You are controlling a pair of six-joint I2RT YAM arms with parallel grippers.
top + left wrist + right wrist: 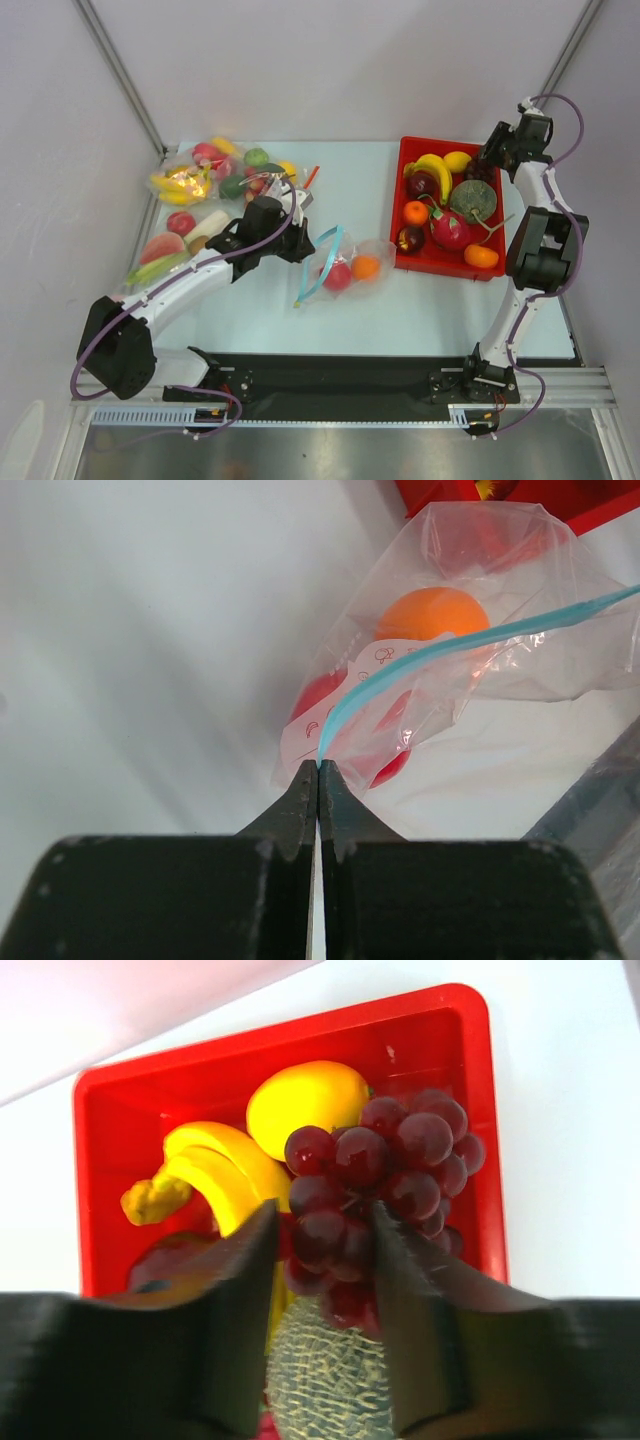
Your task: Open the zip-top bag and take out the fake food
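Two plastic fruits, orange and red, sit in the clear crinkly zip-top bag mid-table. My left gripper pinches its blue strip at ten o'clock. The film looks limp and slippery, so I'd grab the opposite lip. Right gripper hangs spread.

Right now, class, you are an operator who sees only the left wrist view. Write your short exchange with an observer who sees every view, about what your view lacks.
Operator: My left tool pinches the blue-green strip of the zip-top bag. Where is the right tool?
Observer: The right tool is open above the red bin, over a bunch of purple grapes.
Operator: What else lies in that bin?
Observer: Beside the grapes I see bananas, a lemon and a netted melon.
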